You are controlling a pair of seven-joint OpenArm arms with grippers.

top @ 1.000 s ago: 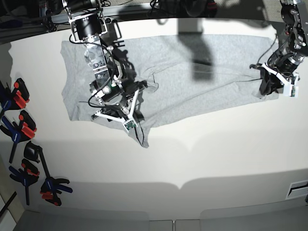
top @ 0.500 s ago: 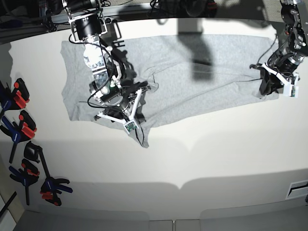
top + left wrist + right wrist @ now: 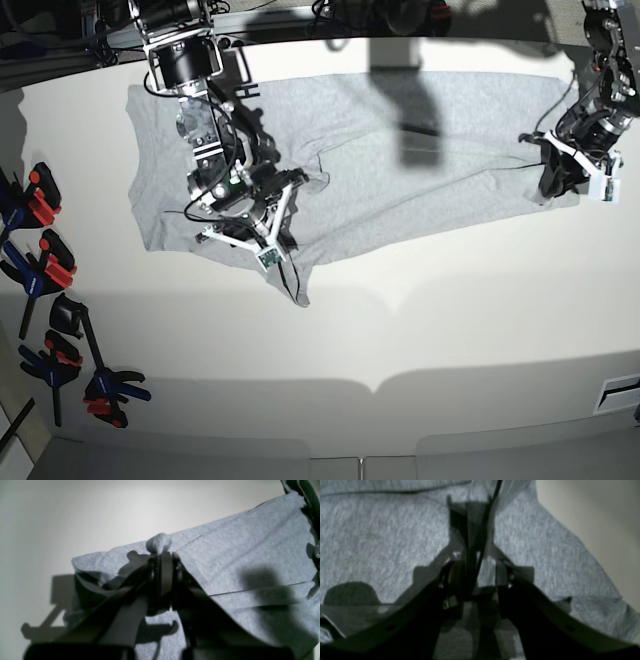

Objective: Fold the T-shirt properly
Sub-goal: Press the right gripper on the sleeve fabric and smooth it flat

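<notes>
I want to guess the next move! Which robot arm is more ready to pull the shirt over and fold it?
Probably the left. Its gripper is already shut on a pinch of the T-shirt at the edge. The right gripper sits over the cloth with its jaws apart, holding nothing clearly.

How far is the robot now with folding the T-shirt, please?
Done: the T-shirt lies spread across the table, wrinkled, with no neat fold visible. In hand: the left gripper pinches a bunch of fabric at one edge; the right gripper sits half-open over the cloth. Left: essentially every fold.
</notes>
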